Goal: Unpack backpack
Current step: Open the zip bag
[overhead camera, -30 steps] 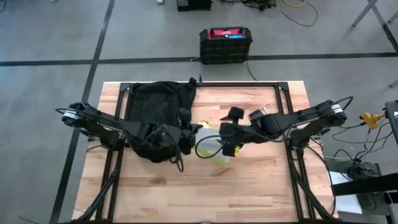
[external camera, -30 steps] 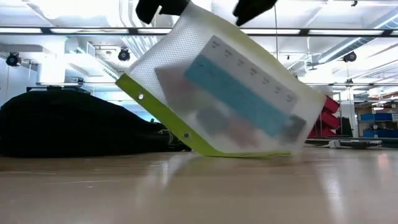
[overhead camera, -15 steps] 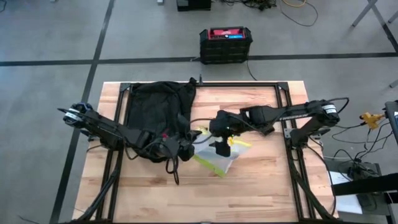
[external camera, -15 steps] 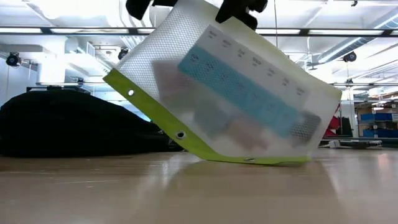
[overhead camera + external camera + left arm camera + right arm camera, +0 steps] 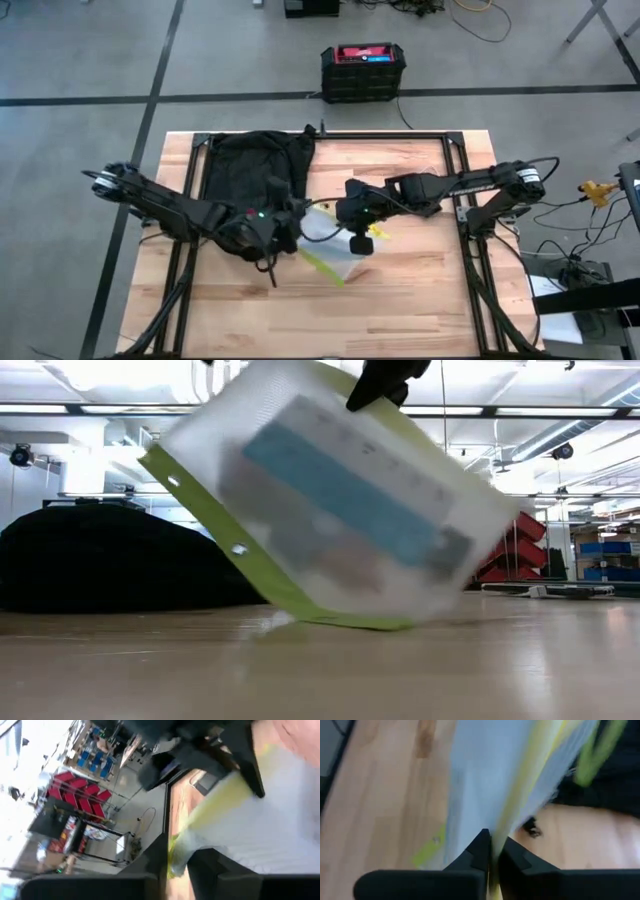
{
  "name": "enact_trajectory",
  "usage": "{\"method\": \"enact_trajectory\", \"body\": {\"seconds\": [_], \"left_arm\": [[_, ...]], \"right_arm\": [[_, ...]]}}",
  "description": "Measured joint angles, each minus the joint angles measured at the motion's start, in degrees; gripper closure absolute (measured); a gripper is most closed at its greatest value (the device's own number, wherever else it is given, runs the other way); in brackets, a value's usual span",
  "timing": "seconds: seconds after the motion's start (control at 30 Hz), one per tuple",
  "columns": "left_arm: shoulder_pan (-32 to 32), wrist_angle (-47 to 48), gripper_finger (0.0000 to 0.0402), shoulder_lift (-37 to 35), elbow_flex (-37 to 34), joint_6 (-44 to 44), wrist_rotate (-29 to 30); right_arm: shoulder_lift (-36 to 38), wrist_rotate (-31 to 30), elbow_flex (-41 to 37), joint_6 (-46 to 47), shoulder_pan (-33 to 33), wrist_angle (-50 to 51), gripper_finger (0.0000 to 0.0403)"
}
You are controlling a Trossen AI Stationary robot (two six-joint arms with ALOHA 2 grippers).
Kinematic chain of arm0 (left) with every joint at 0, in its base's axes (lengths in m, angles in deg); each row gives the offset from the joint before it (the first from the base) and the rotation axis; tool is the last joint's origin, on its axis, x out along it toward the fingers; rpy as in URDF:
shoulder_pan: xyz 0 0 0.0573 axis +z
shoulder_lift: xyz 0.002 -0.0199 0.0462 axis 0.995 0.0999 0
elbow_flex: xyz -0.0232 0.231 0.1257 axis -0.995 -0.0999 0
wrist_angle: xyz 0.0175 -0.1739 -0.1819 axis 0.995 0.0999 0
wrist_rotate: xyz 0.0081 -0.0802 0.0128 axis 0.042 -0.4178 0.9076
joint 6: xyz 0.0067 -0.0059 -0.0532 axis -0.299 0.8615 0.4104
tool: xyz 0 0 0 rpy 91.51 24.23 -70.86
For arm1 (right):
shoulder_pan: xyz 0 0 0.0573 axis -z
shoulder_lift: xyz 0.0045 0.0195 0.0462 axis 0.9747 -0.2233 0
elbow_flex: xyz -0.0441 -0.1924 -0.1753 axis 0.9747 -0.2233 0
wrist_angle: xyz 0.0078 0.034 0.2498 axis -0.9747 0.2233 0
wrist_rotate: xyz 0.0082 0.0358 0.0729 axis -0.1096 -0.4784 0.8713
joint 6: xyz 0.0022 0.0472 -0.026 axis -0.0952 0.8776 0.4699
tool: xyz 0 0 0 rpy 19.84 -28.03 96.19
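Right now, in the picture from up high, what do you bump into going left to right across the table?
Left gripper by the backpack → pouch → right gripper, shut on the pouch → table's bare wood.

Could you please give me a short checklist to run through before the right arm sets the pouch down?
1. Right gripper pinches the pouch's edge: ok.
2. Pouch out of the backpack: ok.
3. Pouch corner at the table in the low view; actual contact: cannot tell.
4. Bare wood right of the pouch for laying it flat: ok.
5. Left gripper away from the pouch: not ok, it sits at the pouch's edge beside the backpack.
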Motion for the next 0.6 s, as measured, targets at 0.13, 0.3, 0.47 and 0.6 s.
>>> {"method": "enact_trajectory", "body": {"seconds": [0.13,0.3,0.47,0.6], "left_arm": [[0.99,8.05,0.0291,-5.74,0.02,11.14,0.79],[1.83,15.03,0.0231,-10.47,-0.96,24.57,-5.92],[2.09,6.51,0.0187,-11.37,-4.57,29.82,-12.67],[3.25,6.1,0.016,-9.34,-5.87,34.91,-13.01]], "right_arm": [[-0.04,-7.13,1.49,-2.47,-2.32,3.19,0.0401],[-0.04,-18.02,4.45,-5.36,-5.33,5.65,0.0402],[-0.11,-20.44,5.48,-8.22,-6.75,4.07,0.0403],[-0.17,-22.02,5.48,-8.97,-7.35,4.01,0.0403]]}}
